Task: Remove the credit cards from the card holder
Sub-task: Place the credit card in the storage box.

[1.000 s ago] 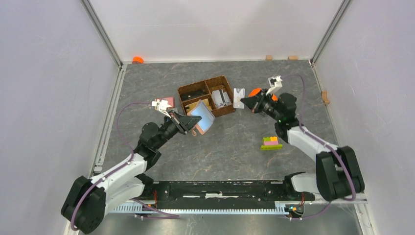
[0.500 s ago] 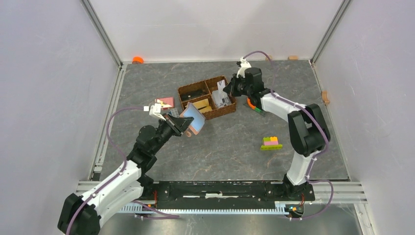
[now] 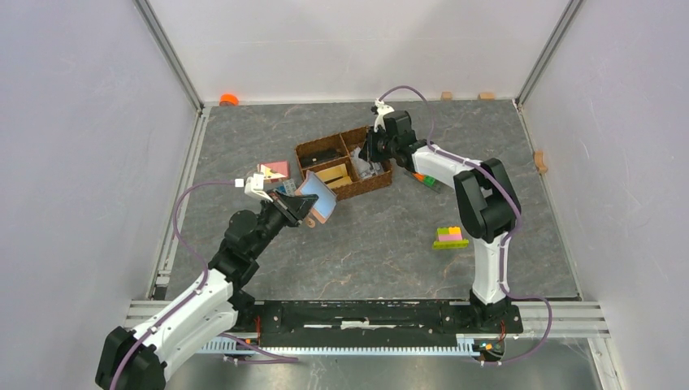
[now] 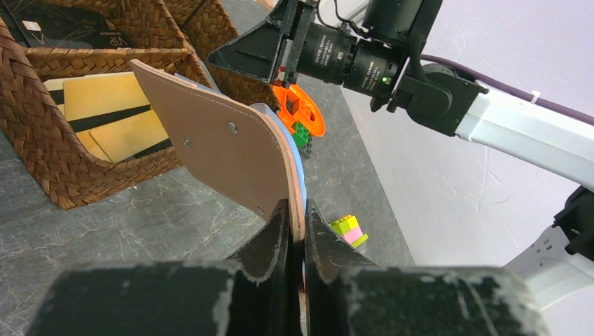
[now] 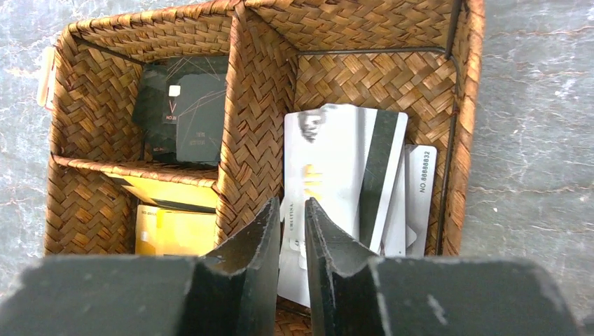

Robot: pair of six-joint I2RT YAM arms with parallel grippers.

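Standing on edge, the card holder (image 4: 224, 157) runs lengthwise from far-left to near-right in front of the woven basket (image 5: 242, 105), clamped in the left gripper (image 4: 297, 222); credit cards (image 5: 343, 168) lie in the basket's right compartment beneath the right gripper (image 5: 293, 210), jaws slightly parted

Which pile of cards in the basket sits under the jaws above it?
The white pile in the large compartment; the black pile and gold pile lie across the divider.

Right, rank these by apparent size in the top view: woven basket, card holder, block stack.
1. woven basket
2. card holder, raised nearer the camera, so its lead over third is unsure
3. block stack
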